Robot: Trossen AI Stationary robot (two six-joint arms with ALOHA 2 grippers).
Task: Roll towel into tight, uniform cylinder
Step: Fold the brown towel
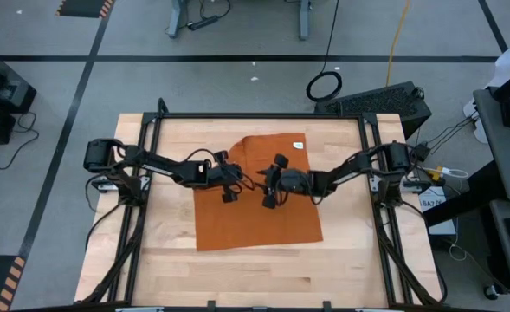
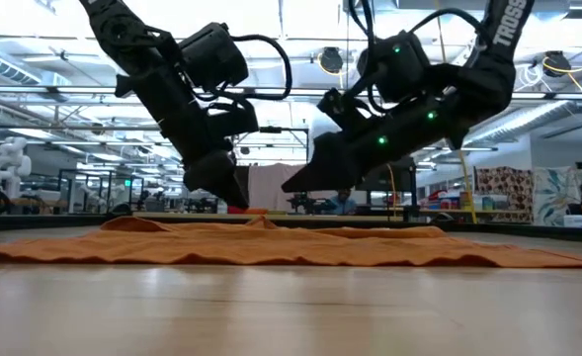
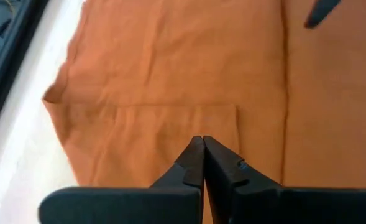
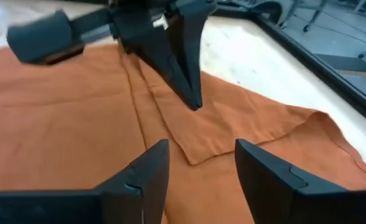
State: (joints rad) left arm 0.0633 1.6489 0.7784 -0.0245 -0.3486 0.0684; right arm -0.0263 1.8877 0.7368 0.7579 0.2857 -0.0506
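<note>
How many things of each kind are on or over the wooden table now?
Towel: 1
Grippers: 2, the left gripper shut and the right gripper open, both over the towel
Table: 1
Total: 4

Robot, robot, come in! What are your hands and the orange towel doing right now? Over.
Left gripper shut, fingers tip-down over the towel. Right gripper open, holding nothing, above the fold. Towel flat, one flap folded over, not rolled. Nothing in the way.

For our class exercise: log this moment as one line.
rust-orange fabric towel: flat, one flap folded | left gripper: shut, above towel | right gripper: open, above towel
</note>
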